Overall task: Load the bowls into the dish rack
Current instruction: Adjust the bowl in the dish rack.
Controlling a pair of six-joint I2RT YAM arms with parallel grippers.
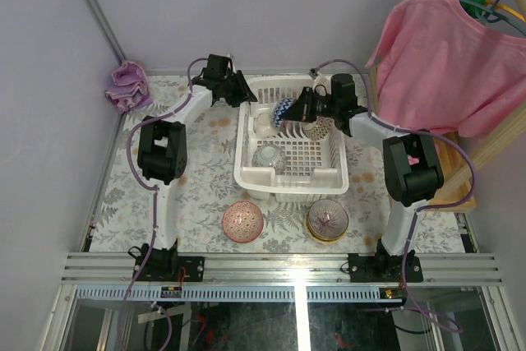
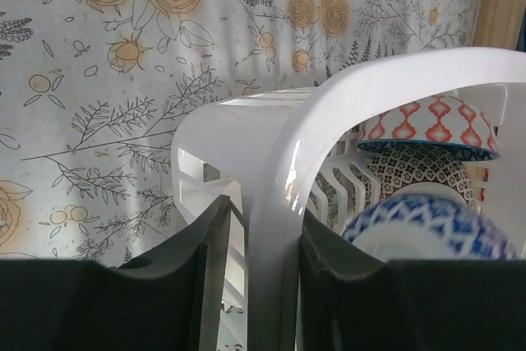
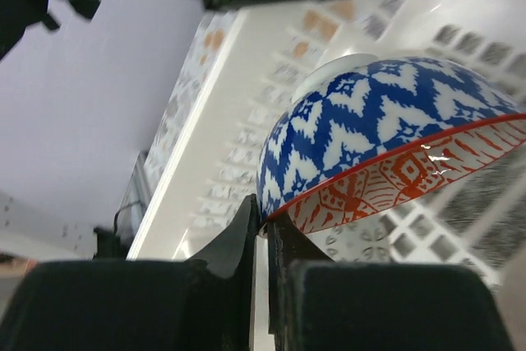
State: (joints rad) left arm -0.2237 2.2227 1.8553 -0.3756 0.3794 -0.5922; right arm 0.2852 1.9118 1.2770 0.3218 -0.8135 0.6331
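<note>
Dark fingers of the left tool [image 2: 265, 219] fill the bottom of its wrist view, one on each side of the white rim at the far-left corner of the dish rack [image 2: 246, 133]. They look pressed onto that rim, though the plastic hides the contact itself, and I judge the grip is there to steady the rack while the other arm loads it. Several bowls already lie inside, among them an orange-patterned bowl [image 2: 427, 125]. On the table [image 1: 205, 195] just in front of the rack sit a pink bowl [image 1: 243, 221] and, to its right, a tan bowl [image 1: 327, 219], both upright and not yet loaded. Further right, the right tool [image 3: 263, 219] is closed almost completely on the thin lip of the blue-white bowl [image 3: 370, 121], holding it tilted on edge over the rack's far half, probably so it can slot between the tines. The left arm has its elbow raised over the table and its forearm stretched to the far corner. The right arm stands with its elbow high beside the rack and its wrist turned inward over it.
</note>
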